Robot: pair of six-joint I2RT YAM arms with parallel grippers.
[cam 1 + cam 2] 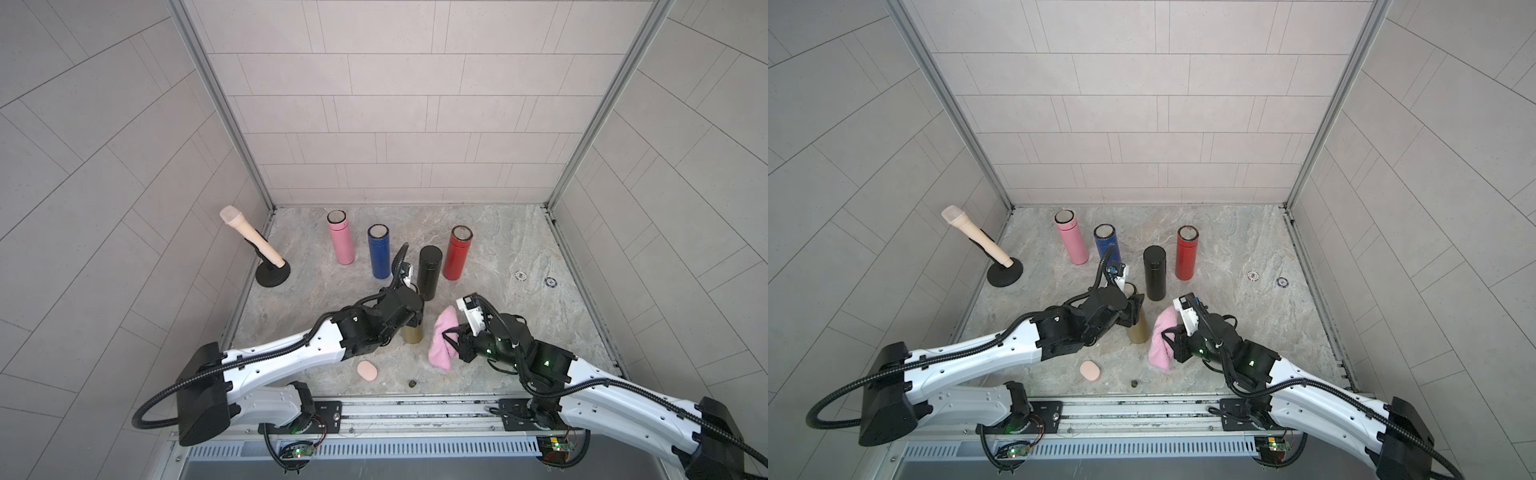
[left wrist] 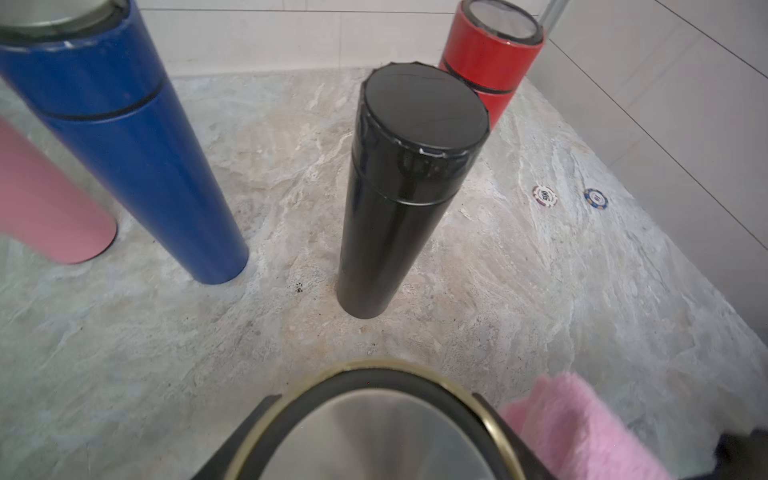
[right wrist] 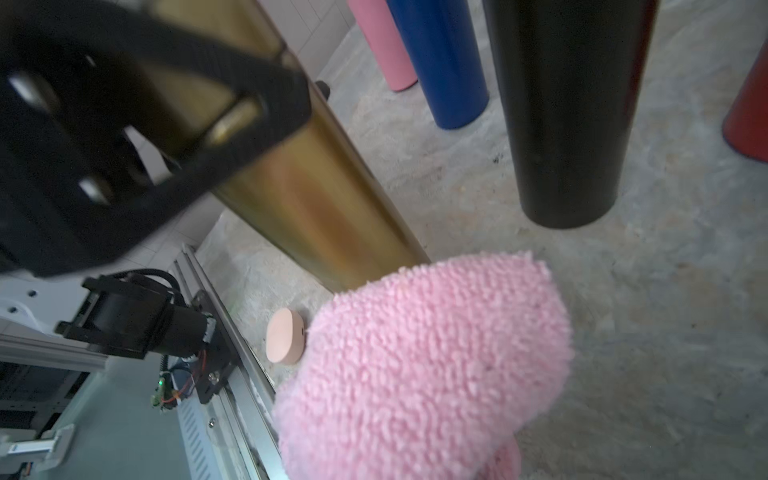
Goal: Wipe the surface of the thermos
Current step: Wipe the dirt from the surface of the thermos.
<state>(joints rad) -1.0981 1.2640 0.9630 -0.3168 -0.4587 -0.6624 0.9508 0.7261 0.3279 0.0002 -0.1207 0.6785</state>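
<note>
Top views, both. Marble tabletop (image 1: 498,249) walled in by tiled panels.

- Item 1: gold thermos (image 1: 412,334), upright, about midway along the front edge and set back a little from it. Its steel lid with a gold rim fills the lower part of the left wrist view.
- Item 2: left gripper (image 1: 419,309), jaws part-spread and clamped one on each side of the gold thermos near its top. The right wrist view shows a black finger lying against the gold wall.
- Item 3: pink cloth (image 1: 442,349), a fluffy bunch just beside the gold thermos, on the side toward the right edge. Whether it touches the thermos cannot be told.
- Item 4: right gripper (image 1: 448,336), jaws pressed together on the pink cloth, holding it bunched.
- Items 5–8: pink thermos (image 1: 341,241), blue thermos (image 1: 379,253), black thermos (image 1: 429,272) and red thermos (image 1: 457,255), all upright in a loose row toward the back edge. The black one stands nearest the gold thermos.
- Item 9: beige microphone (image 1: 249,241), tilted in a black stand (image 1: 272,276) at the left edge.
- Item 10: peach disc (image 1: 367,370), near the front edge, left of the gold thermos.
- Item 11: two poker chips (image 1: 520,275), flat, toward the right edge.
</note>
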